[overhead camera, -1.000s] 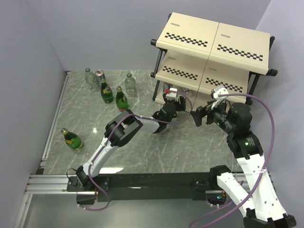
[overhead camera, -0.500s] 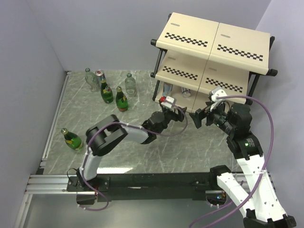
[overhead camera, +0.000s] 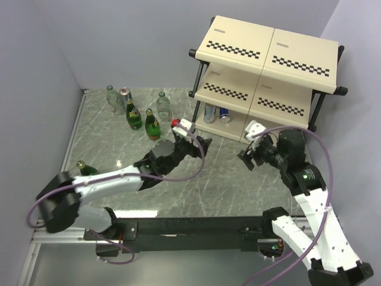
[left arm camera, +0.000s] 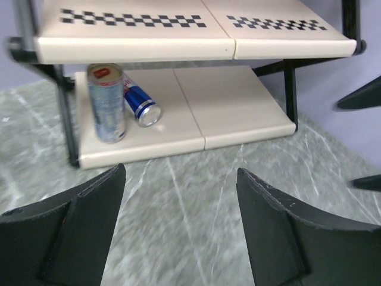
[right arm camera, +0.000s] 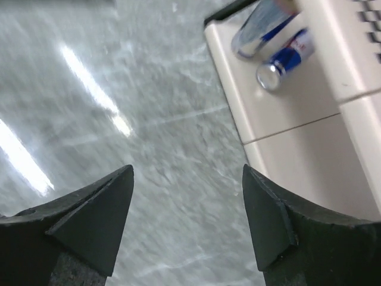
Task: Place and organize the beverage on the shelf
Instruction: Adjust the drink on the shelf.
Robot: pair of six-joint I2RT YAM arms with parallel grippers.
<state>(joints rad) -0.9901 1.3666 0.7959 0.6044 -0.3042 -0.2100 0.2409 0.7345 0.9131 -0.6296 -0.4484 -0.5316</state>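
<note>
1. Overhead view: the shelf [overhead camera: 269, 56] stands at the far right, with two slim cans on its bottom tier, an upright can [overhead camera: 209, 111] and a toppled can [overhead camera: 224, 114] just beside it.
2. Same view: the other drinks stand on the marble table [overhead camera: 226, 185], well apart from the shelf. At the far left are the green bottles [overhead camera: 134, 118], the clear bottles [overhead camera: 164, 106] and a third can [overhead camera: 125, 94]. Your left arm partly hides a lone green bottle [overhead camera: 85, 168].
3. Same view: the left gripper [overhead camera: 198, 142] and right gripper [overhead camera: 246, 158] hover before the shelf. Their jaws are both open and empty.
4. Left wrist view: your left pincer is released, fingers [left arm camera: 77, 226] spread with nothing between them. It faces the two cans on the bottom tier.
5. Right wrist view: the right pincer is also spread and empty. The frame edge cuts off the upright can's top.
6. Judgement: you look to be between placements. Next, either stand the toppled can up, or send the left arm to the far-left cluster.
</note>
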